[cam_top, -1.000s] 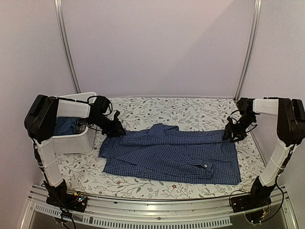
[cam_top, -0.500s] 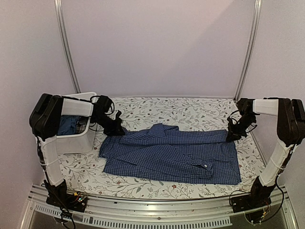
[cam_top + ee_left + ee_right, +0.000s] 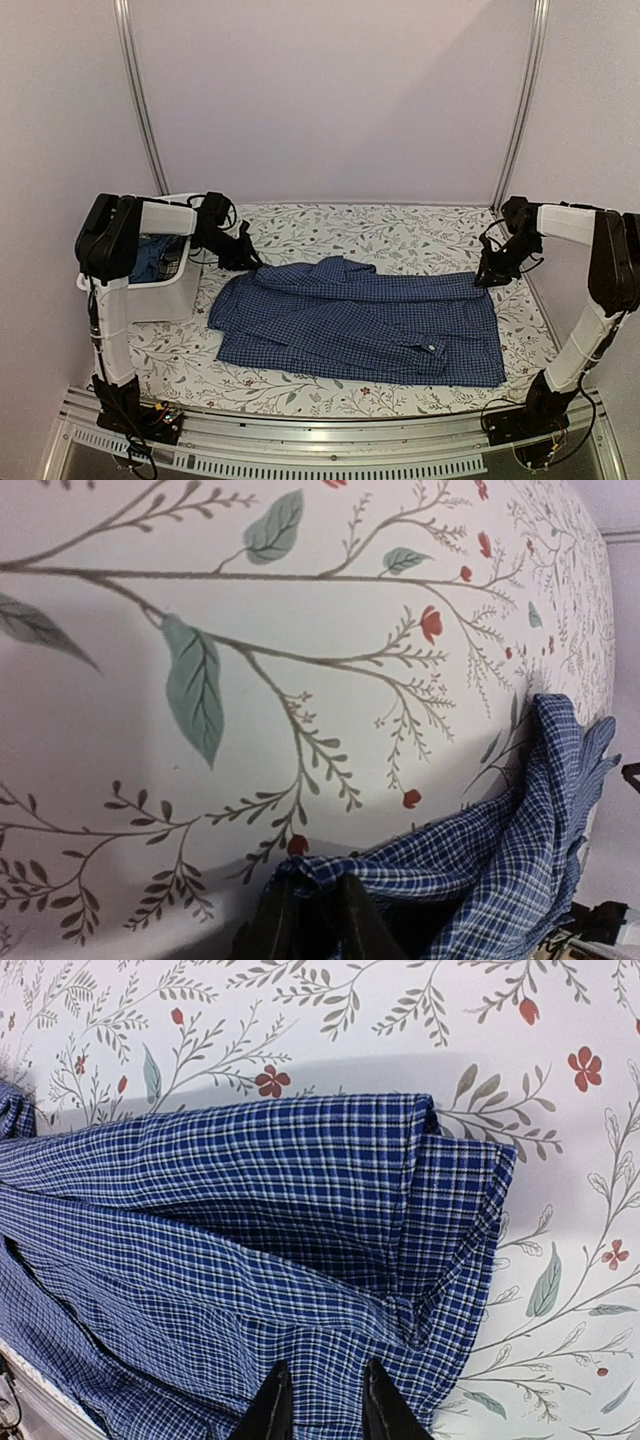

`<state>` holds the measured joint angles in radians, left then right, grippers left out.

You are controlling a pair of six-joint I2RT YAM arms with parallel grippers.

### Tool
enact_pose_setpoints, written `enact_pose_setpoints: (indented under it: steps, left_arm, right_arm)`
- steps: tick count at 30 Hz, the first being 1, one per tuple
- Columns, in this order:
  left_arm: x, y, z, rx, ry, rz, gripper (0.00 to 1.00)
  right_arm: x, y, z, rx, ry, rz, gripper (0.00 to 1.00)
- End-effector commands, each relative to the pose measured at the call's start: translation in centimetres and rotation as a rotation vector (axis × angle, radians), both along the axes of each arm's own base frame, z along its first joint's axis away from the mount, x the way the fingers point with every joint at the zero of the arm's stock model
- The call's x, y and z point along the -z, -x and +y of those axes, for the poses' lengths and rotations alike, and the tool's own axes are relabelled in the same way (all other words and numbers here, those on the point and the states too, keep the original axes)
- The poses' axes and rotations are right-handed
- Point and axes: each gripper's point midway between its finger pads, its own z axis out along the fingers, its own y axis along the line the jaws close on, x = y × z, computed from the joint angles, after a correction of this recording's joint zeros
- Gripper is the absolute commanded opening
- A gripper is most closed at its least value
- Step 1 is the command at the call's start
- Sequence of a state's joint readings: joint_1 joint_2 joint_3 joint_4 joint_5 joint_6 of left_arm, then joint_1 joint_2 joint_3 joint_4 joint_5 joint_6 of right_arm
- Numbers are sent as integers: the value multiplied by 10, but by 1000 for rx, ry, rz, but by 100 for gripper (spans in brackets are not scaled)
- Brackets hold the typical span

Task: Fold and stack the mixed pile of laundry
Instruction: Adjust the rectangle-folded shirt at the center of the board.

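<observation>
A blue-and-white check shirt point(image 3: 360, 325) lies spread across the middle of the floral tablecloth point(image 3: 400, 232). My left gripper point(image 3: 243, 262) is at the shirt's far left corner. In the left wrist view it point(image 3: 315, 888) is shut on a bunched fold of the check cloth point(image 3: 500, 850), a little above the table. My right gripper point(image 3: 487, 278) is at the shirt's far right corner. The right wrist view has its dark fingers point(image 3: 325, 1372) apart above the check cloth point(image 3: 250, 1190) near a folded corner. A dark blue garment point(image 3: 148, 262) and a plaid piece point(image 3: 172, 264) lie in the tub.
A white plastic tub point(image 3: 150, 300) stands at the left edge of the table, beside the left arm. Metal frame posts rise at the back left and back right. A metal rail runs along the near edge below the shirt.
The left gripper has closed on the shirt's far left corner. The left gripper has drawn its corner back and slightly up toward the tub; the right one has shifted slightly farther back.
</observation>
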<state>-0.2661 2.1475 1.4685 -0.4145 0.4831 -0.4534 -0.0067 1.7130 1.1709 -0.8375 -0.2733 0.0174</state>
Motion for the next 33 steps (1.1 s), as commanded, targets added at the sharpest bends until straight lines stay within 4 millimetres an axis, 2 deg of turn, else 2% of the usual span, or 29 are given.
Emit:
enact_pose_setpoints:
  steps: [1,4,7,9,11,14,15,17,19,22,27,30,33]
  left_arm:
    - [-5,1,17,-35,31,-8,23]
    - [-16,13,13,1,61,-19,35]
    - [-25,23,10,25,82,-27,37]
    - [-31,25,9,39,81,-46,38]
    - [-44,22,3,65,62,-101,39]
    - [-69,7,-12,106,50,-199,46]
    - [-80,-2,-20,123,46,-242,48]
    - [-90,-15,-38,168,22,-297,53]
    - [-91,-25,-60,226,13,-310,56]
    - [-92,-36,-102,327,29,-334,59]
    - [-79,-30,-174,510,40,-399,66]
    - [-59,-21,-197,559,27,-398,71]
    - [-27,-9,-215,600,-35,-382,74]
  right_arm:
    - [-21,-11,8,-34,-41,-92,34]
    - [-26,-16,14,-67,-71,-124,48]
    - [-26,-23,12,-76,-57,-151,55]
    - [-25,-30,11,-76,-48,-156,56]
    - [-24,-38,11,-73,-48,-157,56]
    - [-33,-53,19,-74,-102,-187,56]
    - [-36,-56,33,-101,-123,-197,56]
    - [-40,-60,41,-115,-154,-206,56]
    - [-38,-62,46,-126,-169,-197,56]
    - [-34,-64,53,-143,-182,-184,56]
    - [-28,-59,57,-140,-194,-168,56]
    - [-23,-54,56,-135,-196,-150,56]
    - [-23,-53,58,-135,-203,-151,56]
